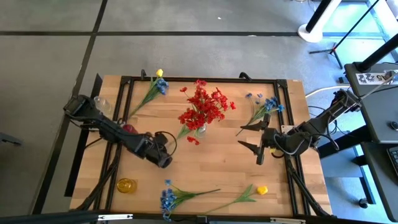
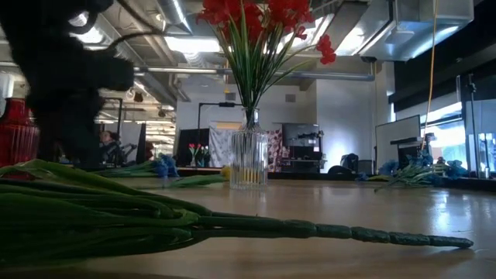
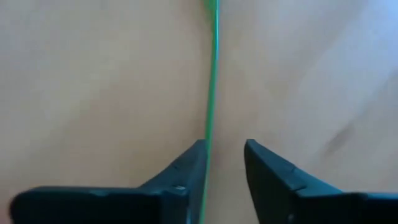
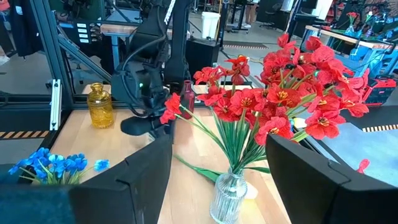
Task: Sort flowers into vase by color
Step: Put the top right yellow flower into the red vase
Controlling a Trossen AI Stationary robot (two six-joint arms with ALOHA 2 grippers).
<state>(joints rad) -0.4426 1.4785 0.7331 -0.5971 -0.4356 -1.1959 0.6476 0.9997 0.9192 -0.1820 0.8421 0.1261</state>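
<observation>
Nearest your edge of the table you have a blue spray (image 1: 166, 199) and a yellow flower (image 1: 262, 190) lying flat, with a small yellow vase (image 1: 126, 185) at the left corner. A little farther in, your left gripper (image 1: 164, 160) sits low over the wood, its fingers (image 3: 186, 169) parted, with a thin green stem (image 3: 212, 93) running right beside one finger; you cannot tell whether it touches. Your right gripper (image 1: 256, 138) hovers at mid-table with its fingers spread wide and holding nothing. Between the arms the clear glass vase (image 2: 249, 159) stands upright holding the red flowers (image 1: 204, 106). Farther back, more blue sprays lie at the left (image 1: 157, 88) and right (image 1: 266, 106).
</observation>
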